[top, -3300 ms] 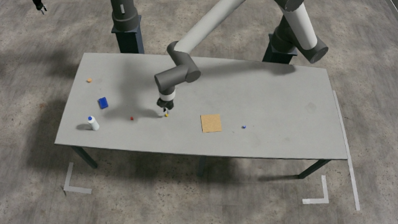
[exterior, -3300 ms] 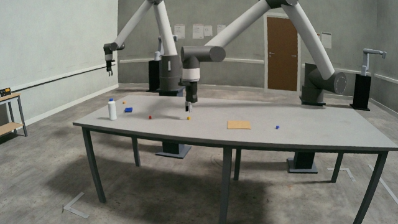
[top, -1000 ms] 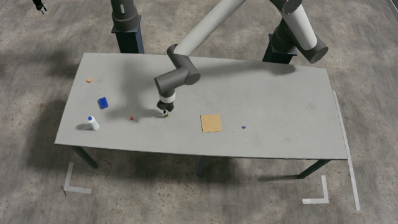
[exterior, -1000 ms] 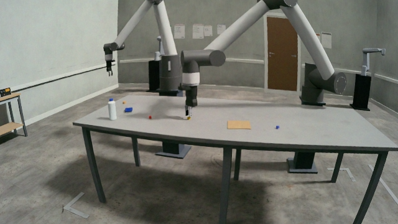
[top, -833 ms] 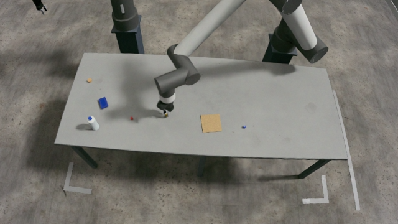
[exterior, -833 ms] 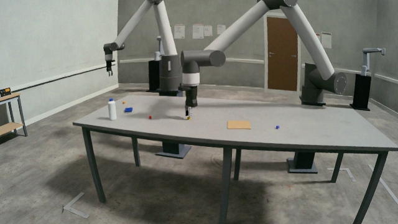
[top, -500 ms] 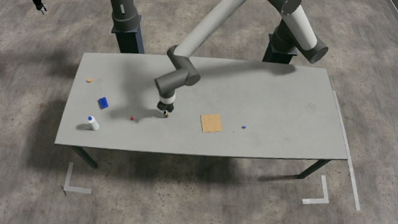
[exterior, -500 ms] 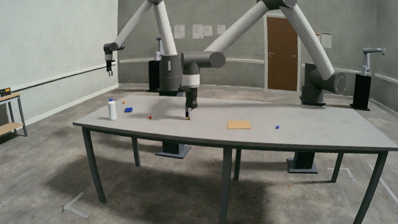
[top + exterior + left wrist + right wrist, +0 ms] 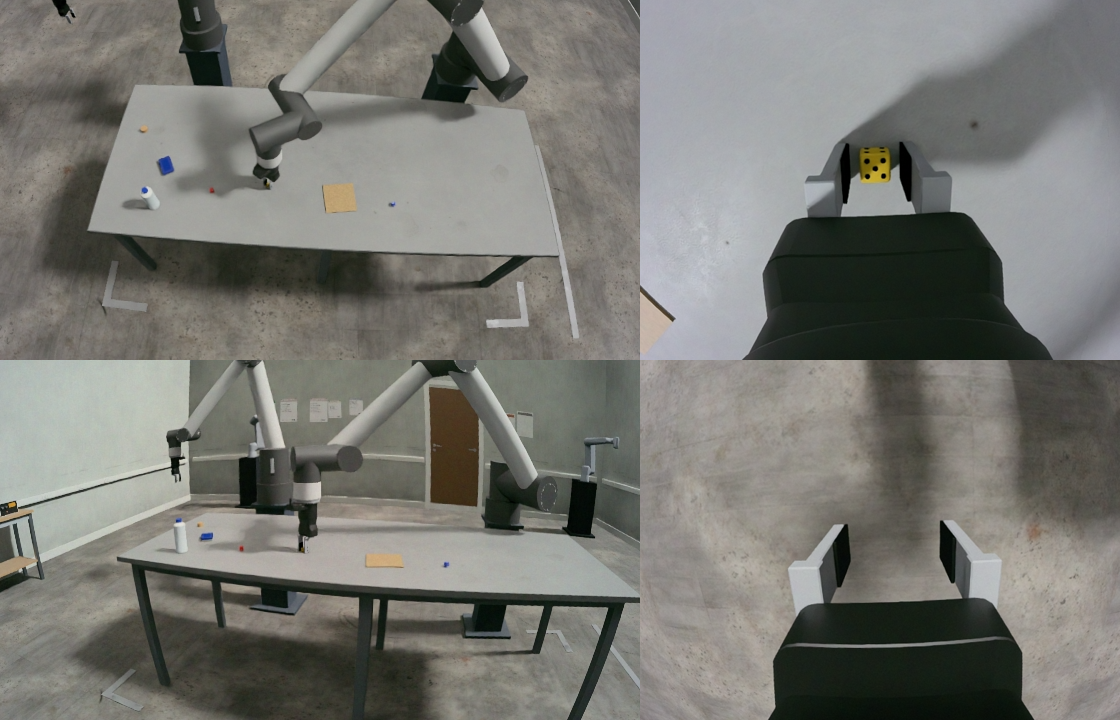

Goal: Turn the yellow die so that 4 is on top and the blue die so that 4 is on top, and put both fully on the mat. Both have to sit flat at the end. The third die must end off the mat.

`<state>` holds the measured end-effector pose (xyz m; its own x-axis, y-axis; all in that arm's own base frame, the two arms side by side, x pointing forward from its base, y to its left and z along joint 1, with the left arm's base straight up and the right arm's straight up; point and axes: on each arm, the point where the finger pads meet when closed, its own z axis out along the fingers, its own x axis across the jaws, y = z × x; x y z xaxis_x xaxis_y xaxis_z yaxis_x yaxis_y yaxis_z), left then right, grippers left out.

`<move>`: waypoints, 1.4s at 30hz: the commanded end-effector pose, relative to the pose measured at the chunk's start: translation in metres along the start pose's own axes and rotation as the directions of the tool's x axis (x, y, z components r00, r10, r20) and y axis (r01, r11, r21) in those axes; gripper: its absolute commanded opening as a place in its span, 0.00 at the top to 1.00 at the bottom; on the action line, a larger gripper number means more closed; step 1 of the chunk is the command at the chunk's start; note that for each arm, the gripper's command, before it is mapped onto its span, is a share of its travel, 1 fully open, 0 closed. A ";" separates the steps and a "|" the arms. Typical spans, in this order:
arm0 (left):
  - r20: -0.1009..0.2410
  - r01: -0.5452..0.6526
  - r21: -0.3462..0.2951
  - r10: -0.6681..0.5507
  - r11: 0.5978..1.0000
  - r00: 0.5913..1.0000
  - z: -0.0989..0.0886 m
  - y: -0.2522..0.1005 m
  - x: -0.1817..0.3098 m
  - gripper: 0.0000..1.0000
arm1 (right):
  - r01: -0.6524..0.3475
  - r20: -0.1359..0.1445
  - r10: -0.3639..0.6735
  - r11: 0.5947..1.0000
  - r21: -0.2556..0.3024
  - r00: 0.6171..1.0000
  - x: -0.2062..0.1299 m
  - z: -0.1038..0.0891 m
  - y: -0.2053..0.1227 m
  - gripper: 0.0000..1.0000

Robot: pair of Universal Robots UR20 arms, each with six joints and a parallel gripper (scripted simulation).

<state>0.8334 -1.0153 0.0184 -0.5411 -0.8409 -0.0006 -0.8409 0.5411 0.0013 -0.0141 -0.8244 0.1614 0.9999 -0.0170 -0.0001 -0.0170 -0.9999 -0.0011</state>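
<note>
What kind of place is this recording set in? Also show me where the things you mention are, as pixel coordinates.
Probably a robotics lab: two big arms by a table [image 9: 450, 220] [image 9: 540, 575], smaller arms on black stands behind, and tape marks [image 9: 507, 323] on the floor [image 9: 320, 325] [image 9: 225, 660].

From here I can read a five in black pips on the top of the yellow die [image 9: 268, 184] [image 9: 303, 550] [image 9: 874, 166]. Sheets [image 9: 318, 410] on the far wall carry print, too small to make out.

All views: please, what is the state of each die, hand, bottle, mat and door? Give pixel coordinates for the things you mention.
Yellow die [image 9: 267, 183] [image 9: 303, 550] [image 9: 874, 166]: 5 on top, ungripped
Blue die [image 9: 392, 204] [image 9: 446, 564]: off the mat
Red die [image 9: 212, 190] [image 9: 241, 548]: off the mat
Left hand [image 9: 268, 185] [image 9: 304, 549] [image 9: 874, 161]: open
Right hand [image 9: 70, 18] [image 9: 177, 479] [image 9: 895, 551]: open
Bottle [image 9: 150, 199] [image 9: 180, 538]: upright, capped
Mat [image 9: 340, 198] [image 9: 384, 561] [image 9: 653, 323]: flat
Door [image 9: 454, 445]: closed
</note>
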 end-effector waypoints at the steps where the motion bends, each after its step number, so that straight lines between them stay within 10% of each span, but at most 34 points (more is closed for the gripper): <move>1: -0.001 0.000 0.001 0.000 1.000 1.000 -0.001 -0.001 0.000 0.36 | 0.000 0.000 0.000 1.000 -0.001 1.000 0.000 -0.001 0.000 0.00; 15: -0.001 0.000 0.001 0.000 1.000 1.000 -0.001 -0.001 0.000 0.36 | 0.000 0.000 0.000 1.000 -0.001 1.000 0.000 -0.001 0.000 0.00; 16: -0.001 0.000 0.001 0.000 1.000 1.000 -0.001 -0.001 0.000 0.66 | 0.000 0.000 0.000 1.000 -0.001 1.000 0.000 -0.001 0.000 0.00; 42: -0.001 0.000 0.001 0.000 1.000 1.000 -0.001 -0.001 0.000 0.66 | 0.000 0.000 0.000 1.000 -0.001 1.000 0.000 -0.001 0.000 0.00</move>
<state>0.8334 -1.0153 0.0182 -0.5412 -0.8409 -0.0005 -0.8409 0.5412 0.0013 -0.0141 -0.8244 0.1614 0.9999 -0.0170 -0.0001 -0.0170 -0.9999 -0.0011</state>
